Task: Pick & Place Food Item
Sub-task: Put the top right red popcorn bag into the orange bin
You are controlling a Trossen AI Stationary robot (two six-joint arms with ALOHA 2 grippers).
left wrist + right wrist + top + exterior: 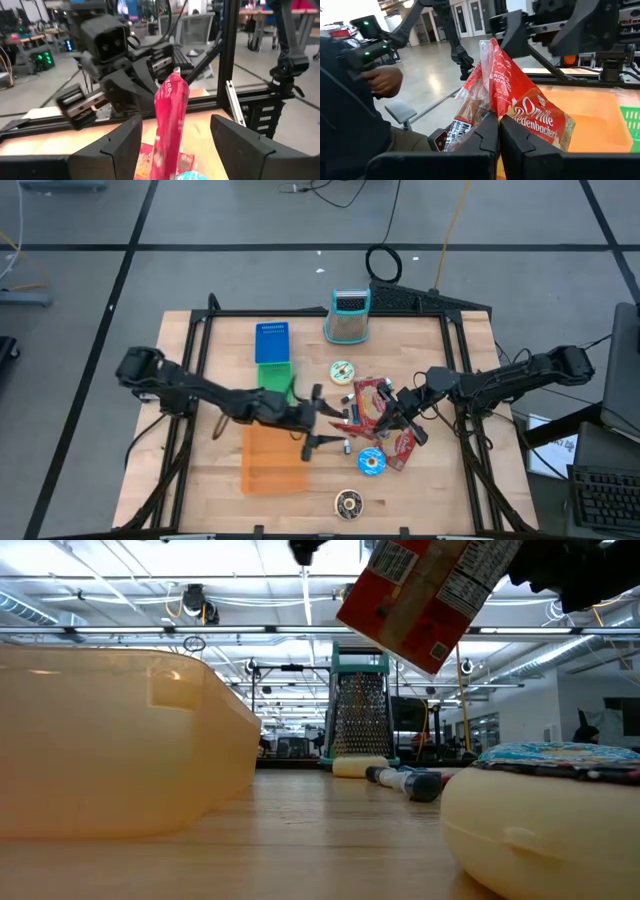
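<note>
A red popcorn bag (pixel 368 404) hangs above the middle of the table, with my right gripper (pixel 392 416) shut on it. In the low view the bag (pixel 430 590) is tilted and well clear of the wood. My left gripper (pixel 335 423) has come in from the left and is open. In the left wrist view its fingers (pixel 120 145) stand on either side of the bag (pixel 170 120), seen edge-on, and do not touch it. My right gripper pinches the bag between its two fingers (pixel 485 137) at the crumpled edge (pixel 494 107) nearest the table's right side. The fingers lie about level and come from the table's right. The bag reaches out past the fingertips toward my left gripper, lifted clear and tilted.
An orange bin (pixel 272 462) lies at the near left, with a green basket (pixel 277 385) and a blue item (pixel 271 343) behind it. A grater (pixel 347 315) stands at the far edge. Round containers (pixel 371 463) and another red packet (pixel 402 448) lie below the bag. A person (pixel 350 110) sits beyond the table.
</note>
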